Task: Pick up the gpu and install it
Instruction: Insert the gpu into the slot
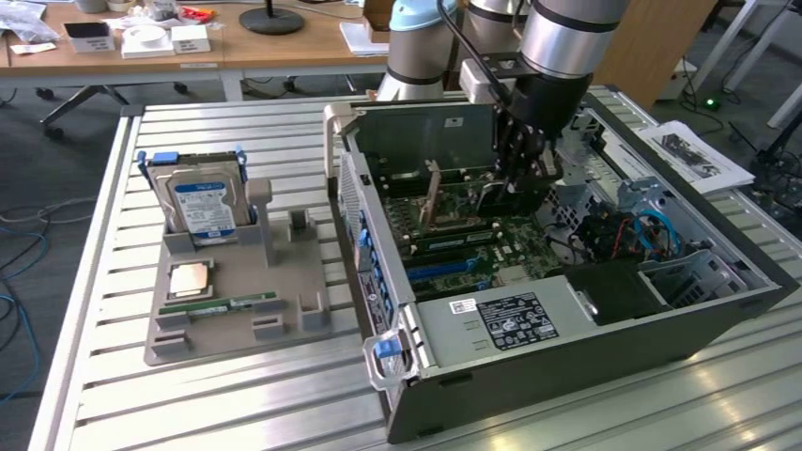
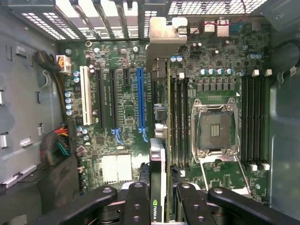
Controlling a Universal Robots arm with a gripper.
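Fingers [image 2: 185, 204] of mine are clamped on the gpu [image 2: 158, 157], one to each side of its thin edge, down inside the open computer case [image 1: 602, 348]; the card stands edge-on, with its label just by my grip and its tan-silver end bracket [image 2: 161, 44] at the far end, close to the slotted rear wall of the case; beneath it lies the green motherboard [image 2: 122, 140]; from my wrist the card lines up between the long blue slot [image 2: 140, 103] and the black memory slots [image 2: 178, 117], with the bare processor socket [image 2: 215, 126] beyond those; whether its lower edge touches a slot I cannot tell; in the exterior view my arm [image 1: 564, 38] comes down from the far side into the far part of the case, which lies on its side on the slatted metal bench [image 1: 188, 404]; at the exterior view's left, well apart from the case, a grey holder [image 1: 295, 329] carries a blue-labelled hard drive [image 1: 207, 202] standing upright at its far end, a square processor chip [image 1: 188, 279] lying flat, and a green memory stick [image 1: 232, 305] lying on its near side.
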